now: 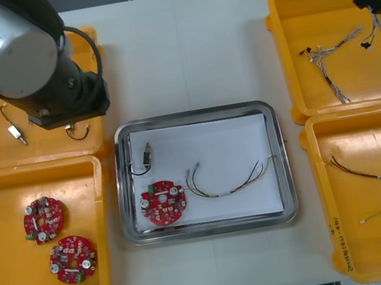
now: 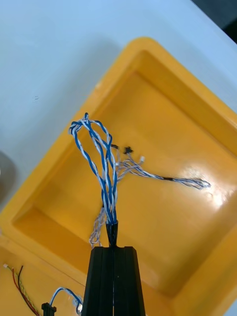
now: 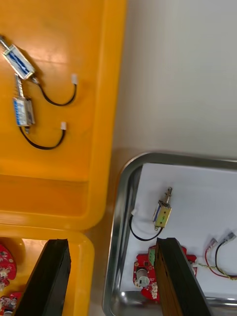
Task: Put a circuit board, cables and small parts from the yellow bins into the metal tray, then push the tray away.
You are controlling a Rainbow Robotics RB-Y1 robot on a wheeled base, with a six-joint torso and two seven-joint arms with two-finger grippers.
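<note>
Blue and white twisted cable (image 2: pixel 101 158) is pinched in the right hand (image 2: pixel 112 234), whose black fingers are closed tight on it, so its loops hang clear above the far right bin (image 2: pixel 197 113). Another such cable (image 2: pixel 187 181) seems to lie on the bin floor below. Held this high, the gripped cable looks ready to be carried to the tray (image 1: pixel 192 116) at the middle of the surface (image 1: pixel 161 59). The tray's white inside already holds a red board (image 1: pixel 163 202), a small metal part (image 1: pixel 147 154) with a black lead, and a red and yellow cable (image 1: pixel 227 184), so this is probably among the last items before the push. The left hand (image 3: pixel 109 244) is open and empty, fingers spread, over a left bin (image 3: pixel 106 98) rim and the tray's edge, and on the move.
</note>
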